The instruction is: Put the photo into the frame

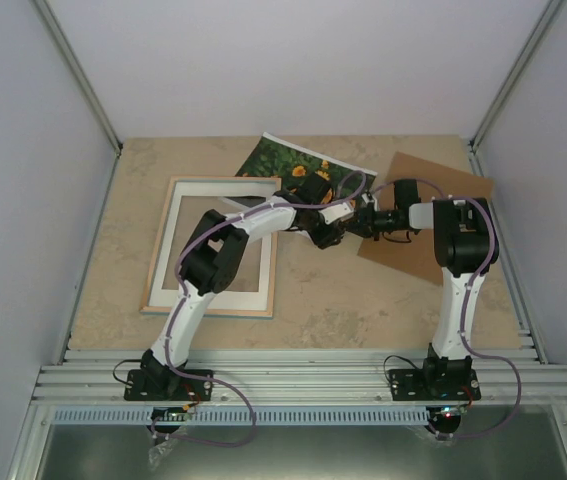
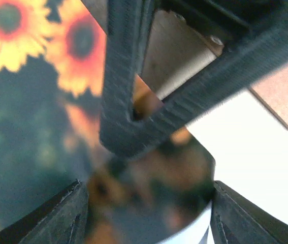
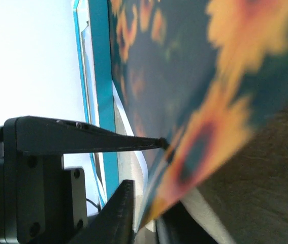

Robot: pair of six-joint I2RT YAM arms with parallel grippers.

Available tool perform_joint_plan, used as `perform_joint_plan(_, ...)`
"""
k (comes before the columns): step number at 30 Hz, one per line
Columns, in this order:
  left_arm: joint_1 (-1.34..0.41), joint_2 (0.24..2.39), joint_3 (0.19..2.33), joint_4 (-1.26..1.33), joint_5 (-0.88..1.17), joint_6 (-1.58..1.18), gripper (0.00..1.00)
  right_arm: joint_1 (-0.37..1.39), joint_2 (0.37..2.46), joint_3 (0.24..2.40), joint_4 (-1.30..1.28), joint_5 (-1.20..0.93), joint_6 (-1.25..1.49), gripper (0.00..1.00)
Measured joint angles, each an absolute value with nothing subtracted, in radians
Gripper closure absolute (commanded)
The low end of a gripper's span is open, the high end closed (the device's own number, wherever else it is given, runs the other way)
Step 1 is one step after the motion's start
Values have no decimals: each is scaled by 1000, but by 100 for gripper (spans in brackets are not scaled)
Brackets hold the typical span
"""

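The beige tabletop (image 1: pixel 363 300) is carrying everything in view. The frame (image 1: pixel 208 306) is lying flat on its left half, light wood side up, with a white mat (image 1: pixel 213 190) sitting inside it. In the right wrist view a strip of the frame's bright blue face (image 3: pixel 100 76) is showing behind the print. A brown backing board (image 1: pixel 433 185) is resting on the right half of the tabletop, turned at an angle, well apart from the frame.

The photo (image 1: pixel 283 160) is sitting toward the far middle of the tabletop, between the frame and the board. It is outside the frame, with its left end reaching the frame's far right corner. Its orange-yellow flowers are facing up (image 2: pixel 27 127), and from the right wrist it (image 3: pixel 184 61) is appearing tilted rather than flat.

The left arm (image 1: pixel 248 220) is reaching across from the left and the right arm (image 1: pixel 453 290) is bending in from the right, so both wrists are meeting at the photo's right end.

The right tool (image 3: pixel 149 162) is pinching the photo's edge, its two fingers converging on the print. The left tool (image 2: pixel 146 208) is hanging released just above the print, its fingers (image 2: pixel 72 213) standing wide apart and gripping nothing.
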State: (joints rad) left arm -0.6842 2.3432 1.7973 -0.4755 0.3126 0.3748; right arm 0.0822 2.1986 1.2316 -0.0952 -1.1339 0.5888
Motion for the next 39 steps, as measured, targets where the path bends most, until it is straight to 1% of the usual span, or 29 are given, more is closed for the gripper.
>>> perform_joint_plan(2,-686,2327,1779,-477,312,367,17,82,2198,1232,-93,-1133,592,99)
perform_joint_plan(3,-689,2311,1758,-481,312,356,12,81,2196,1232,-94,-1132,590,99)
perform_joint_plan(4,-689,2296,1743,-489,309,356,3,80,2193,1232,-99,-1125,587,99)
perform_joint_plan(5,-690,2277,1724,-500,306,345,1,79,2187,1231,-108,-1114,583,99)
perform_joint_plan(11,-679,2117,1697,-561,278,310,0,41,2091,1251,-244,-1036,494,99)
perform_joint_plan(14,-657,1988,1674,-540,244,298,1,-6,1988,1252,-266,-1051,491,100)
perform_joint_plan(17,-635,1839,1597,-487,190,298,1,-54,1884,1246,-247,-1099,515,100)
perform_joint_plan(18,-630,1776,1559,-463,165,299,1,-68,1847,1239,-231,-1119,533,99)
perform_joint_plan(22,-630,1669,1476,-413,138,313,1,-82,1693,1170,-110,-1178,644,99)
perform_joint_plan(26,-640,1563,1376,-353,128,361,1,-75,1547,1076,94,-1196,836,99)
perform_joint_plan(31,-682,1486,1308,-270,104,424,1,-65,1457,1043,313,-1205,1060,99)
perform_joint_plan(36,-704,1484,1312,-222,97,458,1,-23,1414,1042,400,-1220,1176,100)
perform_joint_plan(37,-706,1486,1315,-222,96,461,2,-14,1402,1041,407,-1221,1185,99)
perform_joint_plan(39,-707,1494,1329,-222,94,470,9,-3,1375,1035,416,-1223,1203,99)
